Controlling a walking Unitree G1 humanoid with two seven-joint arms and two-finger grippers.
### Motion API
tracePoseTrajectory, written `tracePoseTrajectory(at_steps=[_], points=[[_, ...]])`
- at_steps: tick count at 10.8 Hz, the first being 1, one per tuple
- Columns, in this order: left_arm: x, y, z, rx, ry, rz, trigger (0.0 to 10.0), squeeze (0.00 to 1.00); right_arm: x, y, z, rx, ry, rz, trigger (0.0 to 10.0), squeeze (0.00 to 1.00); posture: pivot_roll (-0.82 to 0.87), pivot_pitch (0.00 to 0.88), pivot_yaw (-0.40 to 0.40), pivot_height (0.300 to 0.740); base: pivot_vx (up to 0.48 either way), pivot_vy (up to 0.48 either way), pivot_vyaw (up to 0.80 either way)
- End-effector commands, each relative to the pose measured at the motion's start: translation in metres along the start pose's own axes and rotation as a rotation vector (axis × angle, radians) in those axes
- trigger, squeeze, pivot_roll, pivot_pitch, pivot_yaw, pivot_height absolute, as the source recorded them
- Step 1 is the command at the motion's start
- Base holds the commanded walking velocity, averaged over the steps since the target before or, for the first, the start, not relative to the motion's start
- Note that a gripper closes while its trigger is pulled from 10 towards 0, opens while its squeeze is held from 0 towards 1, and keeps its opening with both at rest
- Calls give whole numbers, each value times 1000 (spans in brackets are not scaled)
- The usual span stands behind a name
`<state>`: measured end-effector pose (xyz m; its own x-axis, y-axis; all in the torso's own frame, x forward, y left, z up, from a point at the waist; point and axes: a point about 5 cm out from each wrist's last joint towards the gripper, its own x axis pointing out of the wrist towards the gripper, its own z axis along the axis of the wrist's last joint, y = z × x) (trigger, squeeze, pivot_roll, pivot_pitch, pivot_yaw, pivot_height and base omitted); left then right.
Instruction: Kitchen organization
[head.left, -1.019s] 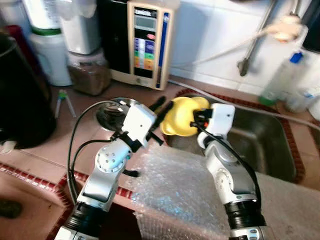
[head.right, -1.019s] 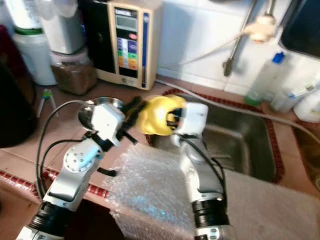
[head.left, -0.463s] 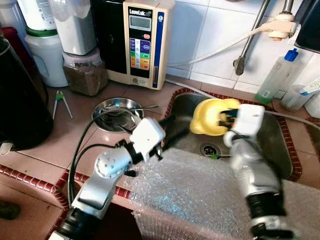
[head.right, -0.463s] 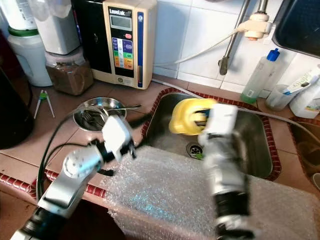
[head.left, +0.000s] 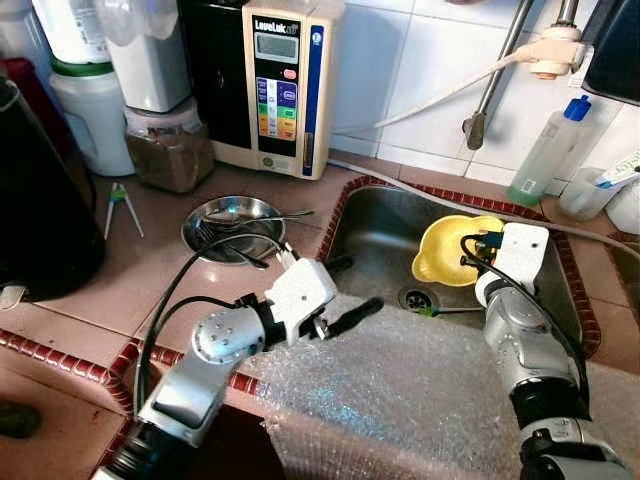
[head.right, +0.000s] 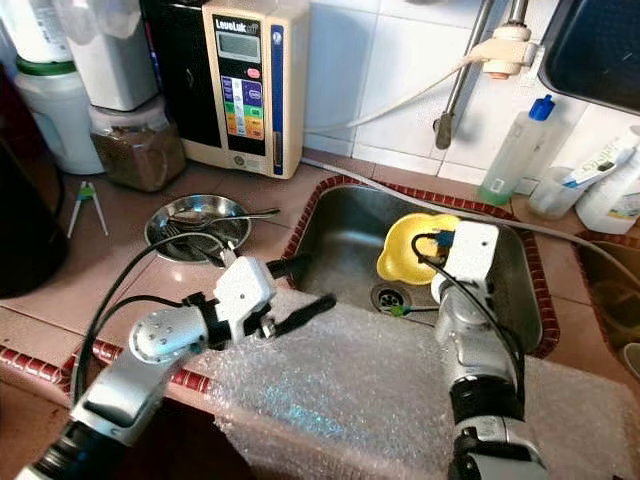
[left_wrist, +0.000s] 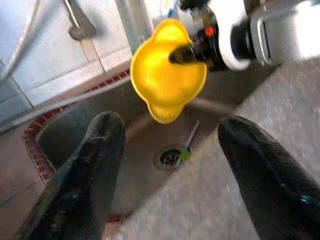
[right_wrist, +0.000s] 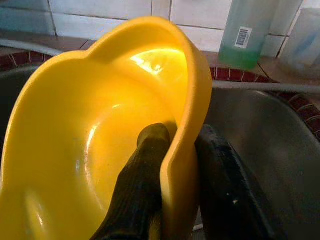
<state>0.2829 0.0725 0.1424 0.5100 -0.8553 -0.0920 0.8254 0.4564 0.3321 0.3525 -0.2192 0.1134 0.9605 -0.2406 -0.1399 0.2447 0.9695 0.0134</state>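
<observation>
Right wrist view: my right claw (right_wrist: 172, 185) is clamped on the rim of the yellow bowl (right_wrist: 100, 125), one finger inside the bowl, the other outside against its wall. Bowl is held over the steel sink (head.left: 385, 225), tilted, its hollow facing the left side of the sink, above and just right of the sink drain (head.left: 418, 298). A small green-tipped utensil (head.left: 445, 311) lies on the sink bottom just beside the drain.

My left claw (head.left: 345, 290) is spread wide, gripping nothing, hovering at the front left corner of the sink over the edge of the bubble wrap sheet (head.left: 390, 390). The sheet drapes over the front rim of the sink and the worktop (head.left: 150, 270) edge.

Left of the sink on the worktop: a shallow steel dish (head.left: 233, 222) with cutlery in it, then small green-handled tongs (head.left: 120, 200) further left. Behind the dish, against the tiled wall, stands a water ionizer unit (head.left: 290, 85), and left of that a jar of brown grains (head.left: 165, 150). Right of the sink, a green-liquid squeeze bottle with blue cap (head.left: 548, 155) stands near the wall. A faucet pipe (head.left: 495, 75) hangs above the sink's back edge.
</observation>
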Motion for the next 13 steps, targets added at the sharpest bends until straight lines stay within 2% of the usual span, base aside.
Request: tracePoseTrajectory(at_steps=[1,2,3,4,5,8,11,13], points=[[2,2,-1,27,49,-9,10000,1000,4,-1,9,8,-33,-9,2863,0,175,0,-47,740,0,0,0],[1,5,-2,10,67,7,10000,1000,5,-1,9,5,-35,-10,3020,0,174,0,-46,740,0,0,0],[2,10,-2,-25,82,32,10000,1000,5,-2,6,-23,-34,-10,10000,0,172,0,-45,740,0,0,0],[3,15,-2,-49,103,63,10000,1000,4,-2,3,-45,-32,-8,10000,0,172,0,-43,740,0,0,0],[3,17,-2,-48,113,61,10000,1000,3,-4,0,-40,-24,-18,10000,1000,171,0,-42,740,0,0,0],[2,20,-6,-43,161,59,10000,1000,3,-8,-2,-57,-32,-41,10000,1000,168,0,-36,740,0,0,0],[2,21,-7,-48,173,65,10000,1000,4,-6,0,-64,-44,-25,10000,1000,169,0,-45,740,0,0,0],[2,22,-9,-43,181,73,10000,1000,5,-3,2,-26,-60,8,10000,1000,166,0,-47,740,0,0,0]])
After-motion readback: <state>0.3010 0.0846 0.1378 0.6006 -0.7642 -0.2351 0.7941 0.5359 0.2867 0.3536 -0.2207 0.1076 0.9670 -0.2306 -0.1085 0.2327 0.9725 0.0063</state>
